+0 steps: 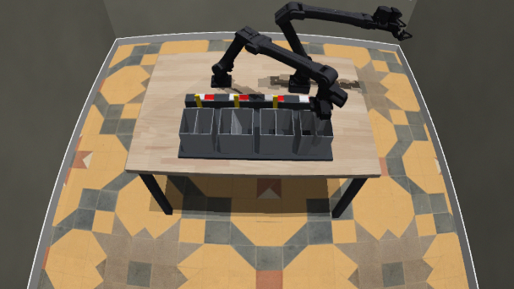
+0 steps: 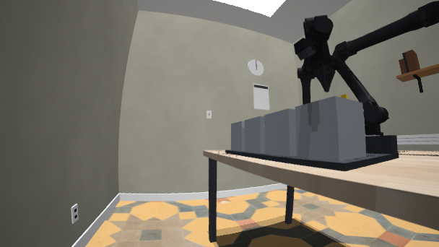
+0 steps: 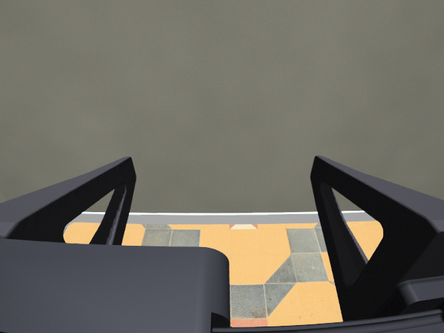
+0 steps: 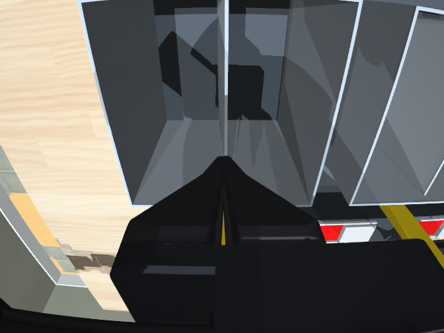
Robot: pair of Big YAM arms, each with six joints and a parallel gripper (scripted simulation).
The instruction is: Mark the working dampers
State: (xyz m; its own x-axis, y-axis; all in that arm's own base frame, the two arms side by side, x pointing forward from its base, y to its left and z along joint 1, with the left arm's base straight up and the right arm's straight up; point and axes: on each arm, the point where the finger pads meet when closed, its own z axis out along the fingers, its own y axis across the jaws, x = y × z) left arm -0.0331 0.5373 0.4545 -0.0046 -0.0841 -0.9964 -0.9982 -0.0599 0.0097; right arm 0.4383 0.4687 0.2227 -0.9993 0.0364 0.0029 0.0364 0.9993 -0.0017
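While my left gripper (image 1: 406,36) (image 3: 222,166) hangs off to the side, well away from the dampers, its fingers are spread wide, with nothing in them. My right gripper (image 1: 325,117) (image 2: 327,90) (image 4: 223,166) is over the end damper (image 1: 313,147) (image 2: 350,130) (image 4: 118,71), on my left side of the row. Its fingers are squeezed shut, pointing down, with their tips together. They line up with the thin blade (image 4: 225,71) that splits the box in two, but I cannot tell if they touch it.

All four dampers stand in a row on the tabletop (image 1: 254,166) (image 2: 415,177) (image 4: 53,107), each one open at the top. The long slider bar (image 1: 257,102) (image 2: 383,144) runs on the side near my arms. Three yellow handles (image 1: 276,101) (image 4: 398,218) stick up from it in the top view, and the three sliders there show red. My right arm hides the end slider from above, so I cannot tell its color.
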